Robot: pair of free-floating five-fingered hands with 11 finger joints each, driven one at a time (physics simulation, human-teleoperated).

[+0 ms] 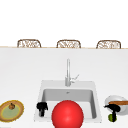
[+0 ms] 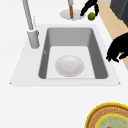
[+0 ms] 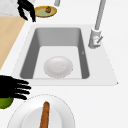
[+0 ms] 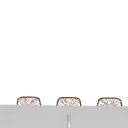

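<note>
My right hand hovers at the counter's front right, fingers curled down on a small green lime. The right side view has this hand above the lime, just left of a white plate. From the left side, hand and lime lie far back. My left hand hangs over the sink's front left rim with relaxed fingers pointing down and nothing in it; it appears again near the front edge and at the far end.
A white bowl lies in the sink basin, in front of the faucet. The white plate carries a brown stick. A yellow plate with a small brown item sits left. A big red ball fills the front middle.
</note>
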